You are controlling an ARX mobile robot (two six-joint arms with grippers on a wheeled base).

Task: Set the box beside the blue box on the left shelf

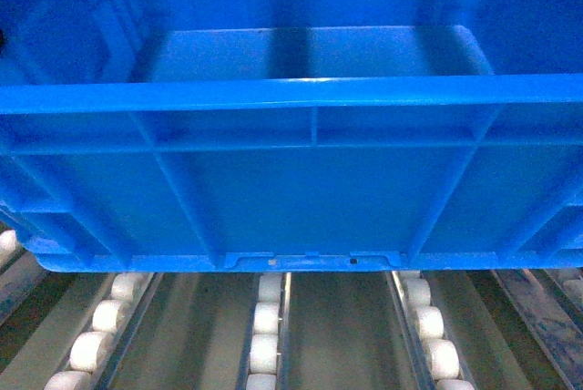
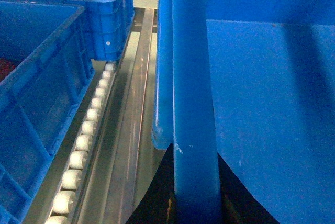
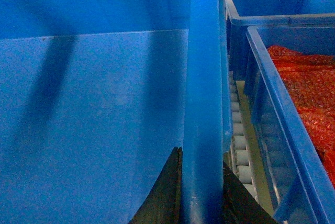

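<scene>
- Left gripper [image 2: 196, 211] is seen clamped on the left rim of the box [image 1: 291, 189], one dark finger on each side of the rim.
- Right gripper [image 3: 201, 203] is likewise closed over the box's right rim.
- Box is held over the left shelf [image 1: 264, 335], whose white rollers [image 1: 267, 317] are seen under its base.
- Neighbouring blue crates [image 2: 36, 77] are seen just left of it across a roller track.
- A crate with red contents [image 3: 309, 77] is seen just to its right.
</scene>
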